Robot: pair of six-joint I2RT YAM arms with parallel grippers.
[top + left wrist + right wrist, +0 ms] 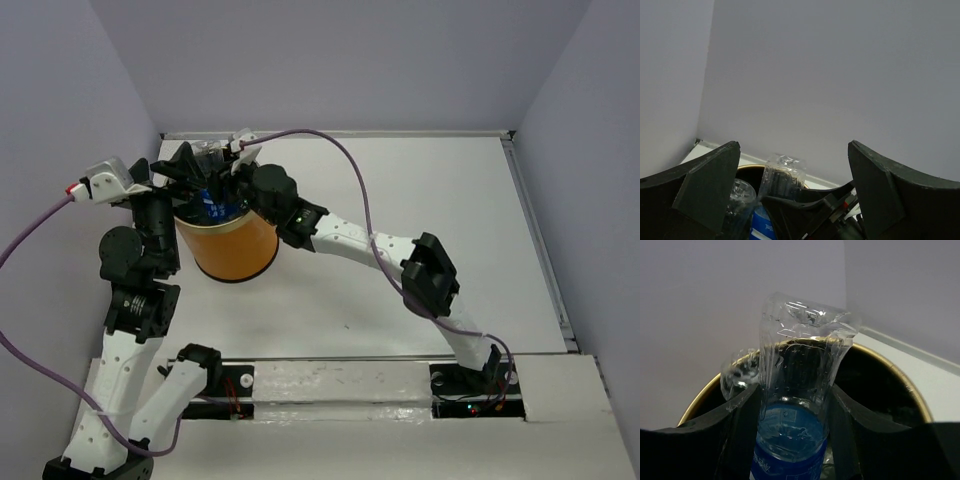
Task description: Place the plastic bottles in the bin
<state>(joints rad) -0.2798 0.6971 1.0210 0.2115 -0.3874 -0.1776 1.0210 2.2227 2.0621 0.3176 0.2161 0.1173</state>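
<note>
The orange bin (pixel 238 252) stands at the left of the table. My right gripper (pixel 213 190) is over its mouth, shut on a clear bottle with a blue label (pixel 212 207). In the right wrist view that bottle (pixel 796 385) stands base up between my fingers (pixel 742 415), its crushed base above the bin's rim (pixel 907 385). A second clear bottle (pixel 737 372) lies inside the bin at the left. My left gripper (pixel 183 167) is open and empty just left of the bin's mouth. The left wrist view shows the held bottle (pixel 784 175) and the bin's rim (pixel 751 168).
Grey walls close in the table at the back and both sides. A raised edge runs along the table's right side (pixel 540 240). The right arm (pixel 350 235) stretches across the middle of the table to the bin. The purple cable (pixel 350 165) arcs above it.
</note>
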